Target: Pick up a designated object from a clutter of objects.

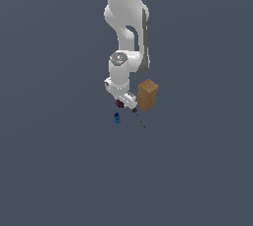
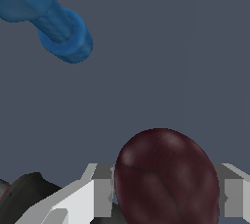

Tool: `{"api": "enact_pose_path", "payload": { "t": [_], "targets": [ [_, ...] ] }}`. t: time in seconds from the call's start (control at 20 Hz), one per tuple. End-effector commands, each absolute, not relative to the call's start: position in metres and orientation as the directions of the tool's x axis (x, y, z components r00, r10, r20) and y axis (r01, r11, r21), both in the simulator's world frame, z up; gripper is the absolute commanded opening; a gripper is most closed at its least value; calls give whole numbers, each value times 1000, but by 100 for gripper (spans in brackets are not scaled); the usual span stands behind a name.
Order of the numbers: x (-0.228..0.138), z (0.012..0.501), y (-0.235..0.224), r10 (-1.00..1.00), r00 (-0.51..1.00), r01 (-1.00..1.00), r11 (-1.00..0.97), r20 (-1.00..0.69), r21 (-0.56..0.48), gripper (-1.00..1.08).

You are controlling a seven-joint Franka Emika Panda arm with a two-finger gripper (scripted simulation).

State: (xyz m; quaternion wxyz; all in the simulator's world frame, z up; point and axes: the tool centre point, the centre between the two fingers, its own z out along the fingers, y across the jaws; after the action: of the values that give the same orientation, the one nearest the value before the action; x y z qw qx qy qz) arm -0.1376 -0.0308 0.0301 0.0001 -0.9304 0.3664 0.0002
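- The maroon lump [image 2: 166, 176] sits on the table, squarely between the jaws of the gripper [image 1: 123, 103]; in the wrist view a grey finger [image 2: 93, 196] shows on each side of it.
- The jaws look spread around it; whether the pads touch it cannot be told.
- To do this step well, I judge the jaws should close evenly on its widest part, then lift straight up: a rounded lump may squirt out.
- Near it lie the blue item [image 2: 53, 15], the screwdriver [image 1: 140, 118] and, just beyond, the upright tan box [image 1: 147, 94], none in the way.
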Motion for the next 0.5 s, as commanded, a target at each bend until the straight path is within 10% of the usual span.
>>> {"api": "enact_pose_path", "payload": {
  "t": [0.0, 0.45],
  "targets": [
    [-137, 33, -29, -682, 732, -682, -732, 0, -1, -100],
    [-139, 63, -10, -682, 732, -682, -732, 0, -1, -100]
  ]
}}
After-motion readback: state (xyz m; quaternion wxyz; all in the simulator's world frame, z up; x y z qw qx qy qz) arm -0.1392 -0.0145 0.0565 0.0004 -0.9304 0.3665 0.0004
